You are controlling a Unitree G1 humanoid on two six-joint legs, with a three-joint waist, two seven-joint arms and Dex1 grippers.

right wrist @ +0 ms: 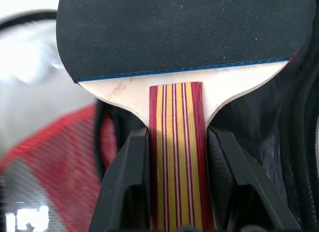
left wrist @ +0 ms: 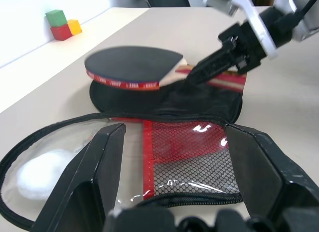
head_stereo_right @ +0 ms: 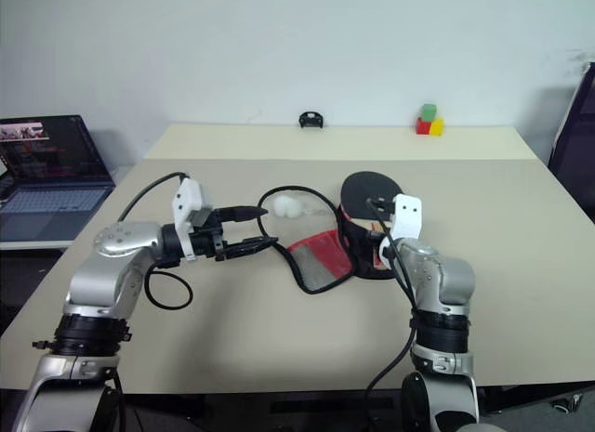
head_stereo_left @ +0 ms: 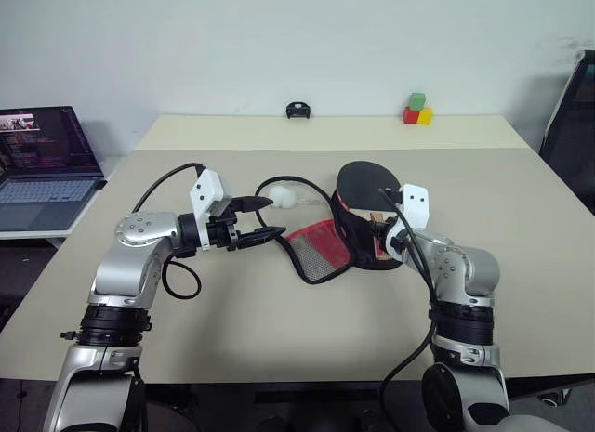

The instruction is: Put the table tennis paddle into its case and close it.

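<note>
Two grippers work over the counter [head_stereo_left: 279, 358]: the right gripper [right wrist: 177, 142] clamps the striped handle of the table tennis paddle [head_stereo_left: 364, 186], its black face resting over the case [head_stereo_left: 321, 251], which lies unzipped, while the left gripper [head_stereo_left: 265, 218] hovers beside the flap, fingers spread and empty.

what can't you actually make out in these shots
- Paddle handle end: cut off by the bottom edge of the right wrist view, between the right hand fingers.
- Small black thing at the table's far edge: too small to identify.
- White lump under the case flap: blurred.
</note>
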